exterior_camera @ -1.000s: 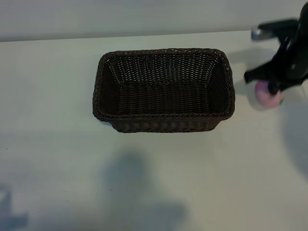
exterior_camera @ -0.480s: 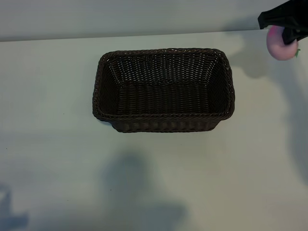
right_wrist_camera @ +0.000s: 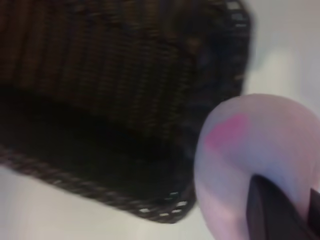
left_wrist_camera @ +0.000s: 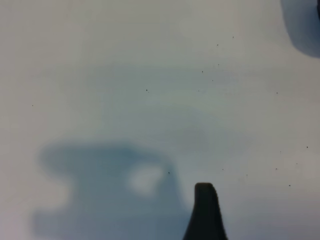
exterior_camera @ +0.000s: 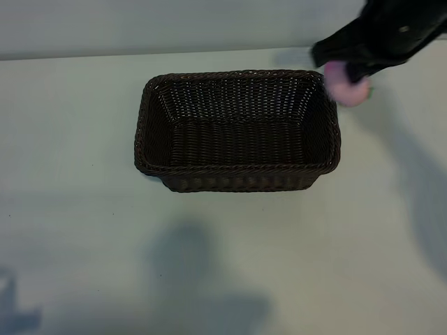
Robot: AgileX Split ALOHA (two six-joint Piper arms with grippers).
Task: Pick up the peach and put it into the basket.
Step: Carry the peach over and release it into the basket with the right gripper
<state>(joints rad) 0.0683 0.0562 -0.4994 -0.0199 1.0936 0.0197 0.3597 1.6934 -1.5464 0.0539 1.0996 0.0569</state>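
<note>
While the right gripper (exterior_camera: 347, 78) sits clamped on the peach (exterior_camera: 345, 89) at upper right of the frame, just over the basket (exterior_camera: 237, 130) rim's right corner, release here risks a bounce off the rim onto the table (exterior_camera: 70, 209). Left gripper (left_wrist_camera: 205, 210) idle, jaws apart.

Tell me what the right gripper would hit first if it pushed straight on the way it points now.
Probably the dark brown woven wicker basket, near its right end wall. The right gripper, shut on the small pink toy peach, points steeply down over that rim; depth is uncertain.
</note>
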